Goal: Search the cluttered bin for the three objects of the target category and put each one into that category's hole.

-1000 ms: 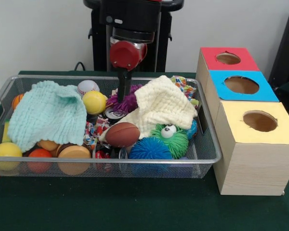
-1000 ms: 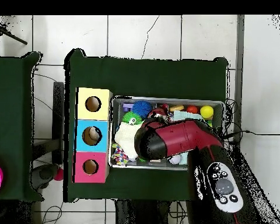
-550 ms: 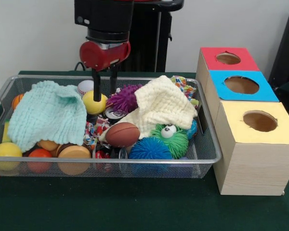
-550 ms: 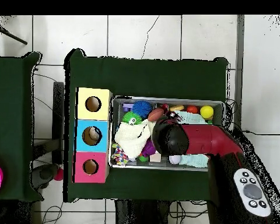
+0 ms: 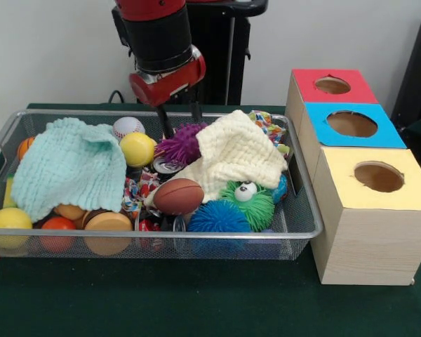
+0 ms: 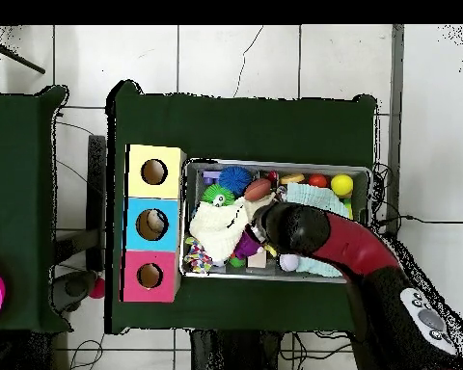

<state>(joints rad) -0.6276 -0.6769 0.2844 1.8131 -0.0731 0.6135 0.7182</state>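
One gripper, fingers spread and empty, has swung right from the yellow ball to above the purple spiky ball in the bin; search continues.

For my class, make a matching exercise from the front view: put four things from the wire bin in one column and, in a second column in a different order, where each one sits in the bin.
Things
1. mint green cloth
2. brown toy football
3. blue spiky ball
4. purple spiky ball

Places
A. at the front wall of the bin, just left of the green googly-eyed toy
B. toward the back, under the gripper
C. spread over the left end
D. in the middle, at the lower edge of the cream cloth

Pairs: 1-C, 2-D, 3-A, 4-B
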